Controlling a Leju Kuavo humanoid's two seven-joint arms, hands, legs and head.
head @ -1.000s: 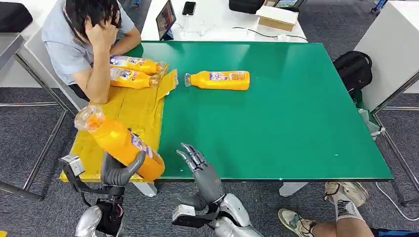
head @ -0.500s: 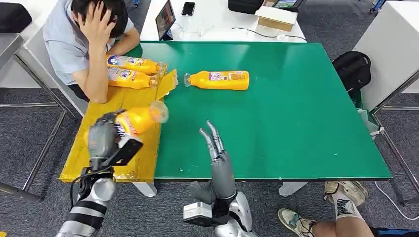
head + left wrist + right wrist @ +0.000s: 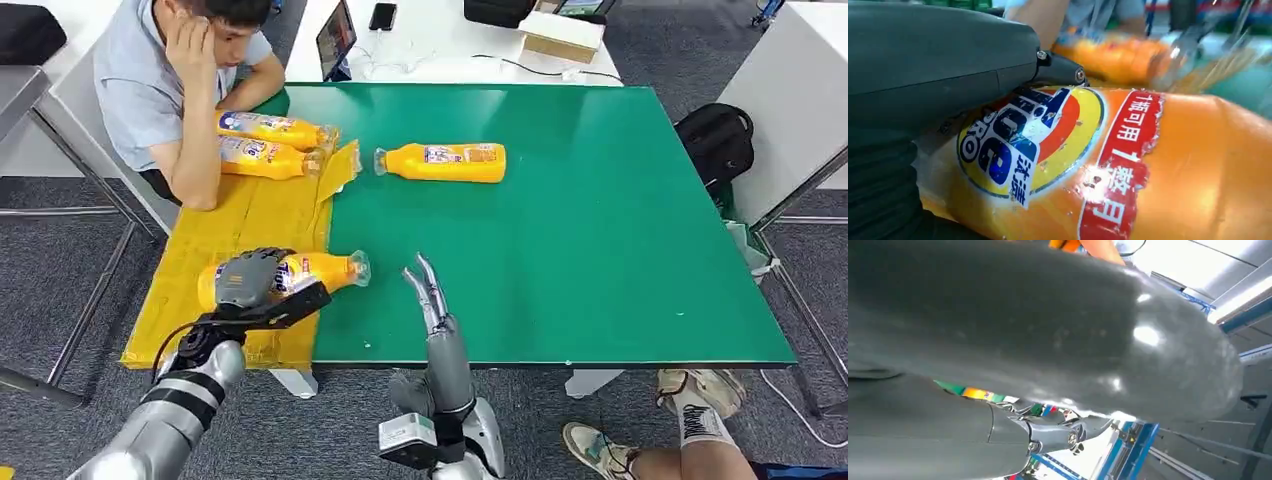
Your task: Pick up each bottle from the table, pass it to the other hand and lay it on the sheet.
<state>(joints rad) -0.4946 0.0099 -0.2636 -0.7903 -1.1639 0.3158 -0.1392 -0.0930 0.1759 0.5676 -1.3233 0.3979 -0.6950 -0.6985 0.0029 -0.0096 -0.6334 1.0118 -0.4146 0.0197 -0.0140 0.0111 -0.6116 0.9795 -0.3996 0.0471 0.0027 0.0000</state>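
My left hand (image 3: 255, 277) grips an orange bottle (image 3: 318, 271) that lies on its side low over the yellow sheet (image 3: 235, 226), its cap past the sheet's edge above the green table (image 3: 560, 220). The left wrist view shows the bottle's label (image 3: 1048, 145) close under my thumb (image 3: 948, 60). My right hand (image 3: 436, 305) stands just right of the bottle's cap, fingers straight and apart, holding nothing. Two more orange bottles (image 3: 270, 129) (image 3: 262, 156) lie at the far end of the sheet. Another bottle (image 3: 445, 162) lies on the table beyond.
A person (image 3: 165, 80) sits at the table's far left corner, forearm resting on the sheet beside the two bottles. A black backpack (image 3: 716, 140) sits on the floor at the right. Someone's shoe (image 3: 700, 392) is near the table's front right leg.
My left hand has turned the bottle from upright and raised to lying flat, and lowered it onto the sheet's near part. My right hand rose beside it with straightened fingers.
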